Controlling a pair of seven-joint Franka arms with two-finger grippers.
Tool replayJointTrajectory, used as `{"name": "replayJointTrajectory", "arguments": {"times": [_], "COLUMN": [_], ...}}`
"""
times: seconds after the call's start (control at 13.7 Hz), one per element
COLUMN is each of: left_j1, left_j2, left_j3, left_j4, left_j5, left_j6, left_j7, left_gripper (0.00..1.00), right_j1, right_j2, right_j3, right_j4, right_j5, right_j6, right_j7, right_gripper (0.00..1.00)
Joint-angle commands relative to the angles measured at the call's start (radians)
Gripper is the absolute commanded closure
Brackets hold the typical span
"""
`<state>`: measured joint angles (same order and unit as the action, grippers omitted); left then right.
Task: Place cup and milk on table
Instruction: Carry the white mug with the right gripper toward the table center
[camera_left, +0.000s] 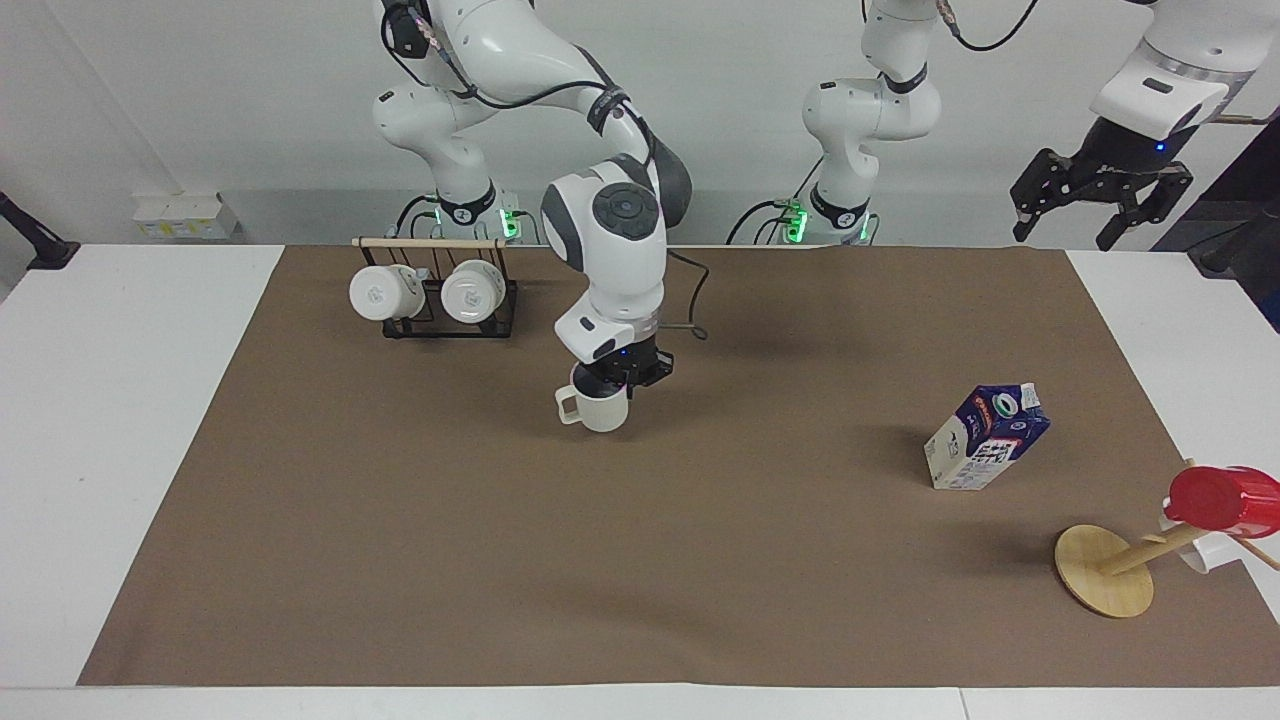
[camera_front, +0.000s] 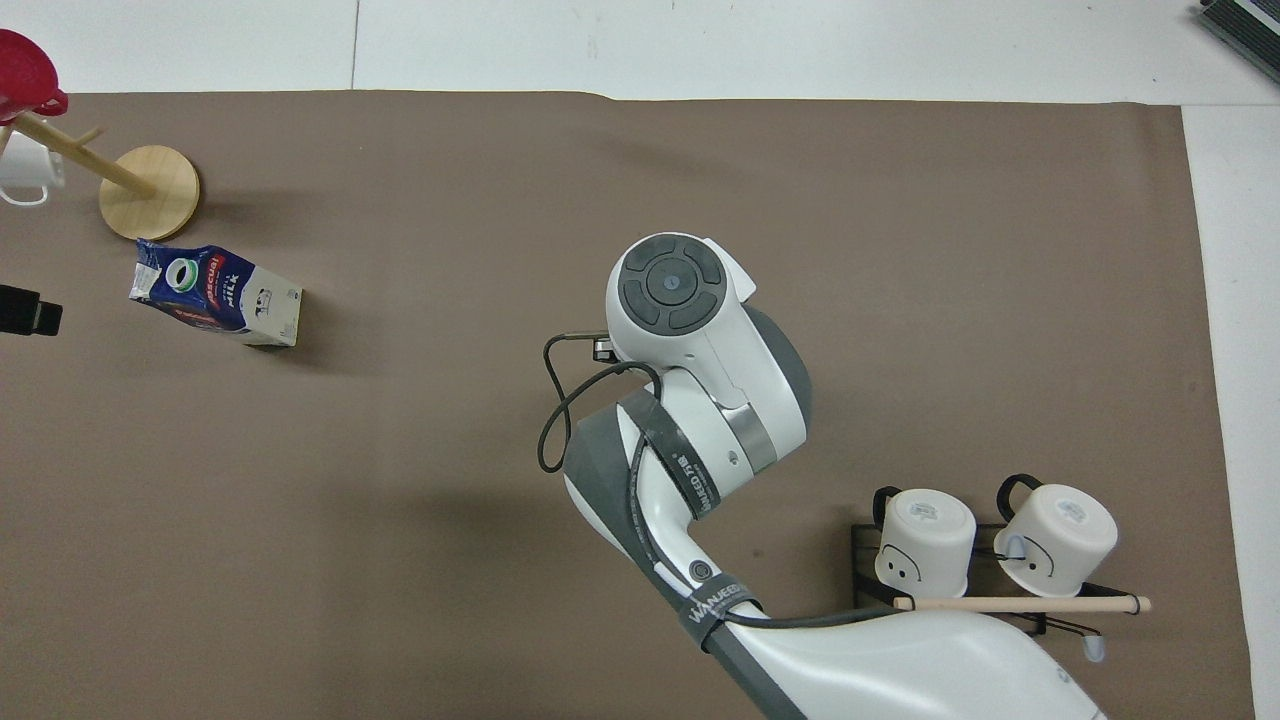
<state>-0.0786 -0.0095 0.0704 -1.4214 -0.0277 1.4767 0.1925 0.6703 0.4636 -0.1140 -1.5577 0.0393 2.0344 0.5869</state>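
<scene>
Overhead view hides the right claw (camera_left: 612, 380) gripping the cup (camera_left: 598, 408); left claw (camera_left: 1100, 195) hangs open.

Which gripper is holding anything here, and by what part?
The right gripper holds the cup by its rim, from above, over the mat. The left gripper holds nothing; it waits off the table's end.

Facing cam is sitting high across the wide white table (camera_left: 120, 420), looking back at both arm bases along the top edge and taking in the whole large brown rectangular mat (camera_left: 640, 560). Overhead cam is hanging above the robots' end, looking steeply down and forward, framing tighter. Both are sharing the mat, half a turn apart: the small blue-and-white gable-top carton (camera_left: 986, 438) is showing centre right in one, upper left (camera_front: 214, 295) in the other.
</scene>
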Motion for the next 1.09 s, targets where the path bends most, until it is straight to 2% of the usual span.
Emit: {"name": "replayJointTrajectory", "arguments": {"times": [0.0,0.29,1.02], "left_j1": [-0.015,-0.015,-0.018], "left_j2": [-0.027,-0.027,-0.027], "left_j3": [0.008,0.008,0.008], "left_j4": [-0.037,-0.037,-0.037], "left_j5": [0.003,0.003,0.003], "left_j6": [0.019,0.019,0.022], "left_j7": [-0.008,-0.008,-0.008], "left_gripper": [0.00,0.00,0.00], "right_j1": [-0.003,0.020,0.015], "right_j2": [0.006,0.050,0.049], "right_j3": [0.000,0.002,0.002], "right_j4": [0.013,0.008,-0.018], "right_j5": [0.005,0.002,0.001], "right_j6": [0.035,0.078,0.079], "right_j7": [-0.048,-0.059,-0.094], "right_gripper": [1.00,1.00,1.00]}}
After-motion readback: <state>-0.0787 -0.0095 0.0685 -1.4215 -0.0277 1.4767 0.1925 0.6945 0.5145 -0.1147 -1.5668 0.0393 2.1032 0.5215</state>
